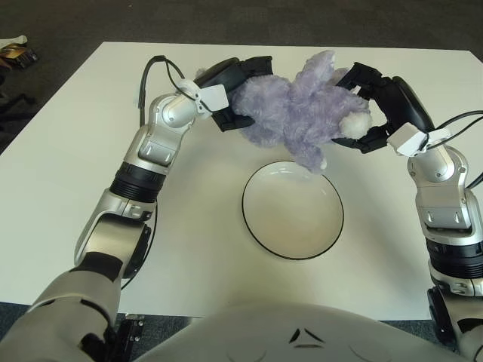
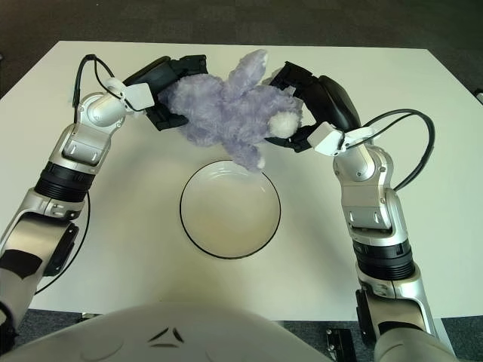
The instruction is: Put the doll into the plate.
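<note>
A fluffy purple doll [image 1: 294,111] hangs in the air between my two hands, just above the far rim of the plate. My left hand [image 1: 235,90] presses its black fingers against the doll's left side. My right hand [image 1: 371,105] curls around the doll's right side, by its white tail. One of the doll's legs dangles over the far edge of the white, dark-rimmed plate [image 1: 260,226], which sits empty on the white table [image 1: 68,188] near the middle.
A black cable [image 1: 147,75] loops off my left wrist over the table. Dark floor surrounds the table, with a small object [image 1: 15,51] lying on it at the far left.
</note>
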Motion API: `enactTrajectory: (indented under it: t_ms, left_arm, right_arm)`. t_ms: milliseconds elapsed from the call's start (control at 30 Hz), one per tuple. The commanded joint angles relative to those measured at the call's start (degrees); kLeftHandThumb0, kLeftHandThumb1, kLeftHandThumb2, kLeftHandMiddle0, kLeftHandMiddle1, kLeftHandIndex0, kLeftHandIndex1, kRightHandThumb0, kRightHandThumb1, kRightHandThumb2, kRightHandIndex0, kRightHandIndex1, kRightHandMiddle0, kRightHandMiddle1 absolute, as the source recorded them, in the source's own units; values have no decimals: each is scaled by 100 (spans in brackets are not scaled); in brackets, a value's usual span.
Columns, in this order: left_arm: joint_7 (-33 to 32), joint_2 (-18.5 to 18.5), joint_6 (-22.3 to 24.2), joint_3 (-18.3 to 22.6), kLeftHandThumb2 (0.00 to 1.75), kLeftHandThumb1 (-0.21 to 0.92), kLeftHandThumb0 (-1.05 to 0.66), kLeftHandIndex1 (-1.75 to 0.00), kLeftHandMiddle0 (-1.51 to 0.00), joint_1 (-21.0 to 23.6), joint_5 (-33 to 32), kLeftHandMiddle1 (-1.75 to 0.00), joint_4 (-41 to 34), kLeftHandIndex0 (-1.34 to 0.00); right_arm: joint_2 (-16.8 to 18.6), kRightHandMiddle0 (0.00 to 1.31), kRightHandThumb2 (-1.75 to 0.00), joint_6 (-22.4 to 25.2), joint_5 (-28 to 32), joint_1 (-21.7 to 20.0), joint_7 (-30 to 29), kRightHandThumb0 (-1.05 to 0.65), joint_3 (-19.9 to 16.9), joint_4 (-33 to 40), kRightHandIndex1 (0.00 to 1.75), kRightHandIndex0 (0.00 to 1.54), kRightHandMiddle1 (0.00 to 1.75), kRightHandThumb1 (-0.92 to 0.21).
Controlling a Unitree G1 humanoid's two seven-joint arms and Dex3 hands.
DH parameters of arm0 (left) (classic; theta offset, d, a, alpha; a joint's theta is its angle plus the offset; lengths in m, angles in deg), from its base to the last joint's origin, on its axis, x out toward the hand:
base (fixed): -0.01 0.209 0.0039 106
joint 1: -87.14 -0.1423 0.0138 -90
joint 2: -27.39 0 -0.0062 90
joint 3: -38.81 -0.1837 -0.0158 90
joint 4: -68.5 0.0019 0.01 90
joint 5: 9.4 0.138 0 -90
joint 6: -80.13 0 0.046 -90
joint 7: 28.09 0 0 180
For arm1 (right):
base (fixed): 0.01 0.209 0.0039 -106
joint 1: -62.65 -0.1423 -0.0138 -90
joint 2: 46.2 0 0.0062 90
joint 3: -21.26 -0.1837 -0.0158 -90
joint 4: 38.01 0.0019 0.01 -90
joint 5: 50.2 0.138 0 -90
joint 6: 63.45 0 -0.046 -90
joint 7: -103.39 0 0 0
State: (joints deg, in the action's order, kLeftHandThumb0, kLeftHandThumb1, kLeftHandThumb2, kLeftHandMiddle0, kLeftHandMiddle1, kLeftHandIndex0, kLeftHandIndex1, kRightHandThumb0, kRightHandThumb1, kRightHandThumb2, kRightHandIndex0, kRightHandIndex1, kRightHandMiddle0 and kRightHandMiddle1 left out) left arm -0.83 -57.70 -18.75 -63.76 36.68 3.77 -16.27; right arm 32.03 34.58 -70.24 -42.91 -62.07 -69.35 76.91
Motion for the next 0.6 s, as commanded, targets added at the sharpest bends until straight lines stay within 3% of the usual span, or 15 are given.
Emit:
enactTrajectory:
  t_ms: [0, 167, 567]
  left_arm:
    - [194, 17, 129, 69, 158, 10, 56, -175, -79, -31, -239, -175, -322, -93]
    - [246, 64, 246, 128, 158, 10, 56, -175, -79, -108, -263, -175, -495, -88]
    - [502, 192, 19, 214, 156, 11, 55, -175, -78, -289, -568, -175, -729, -93]
  right_arm:
    - [65, 73, -112, -128, 108, 39, -2, 0, -40, 128, 136, 69, 148, -30]
    - [56, 70, -114, -123, 85, 97, 18, 0, -55, 232, 137, 71, 150, -29]
    - [45, 69, -115, 187, 290, 251, 299, 0, -121, 617, 138, 72, 150, -28]
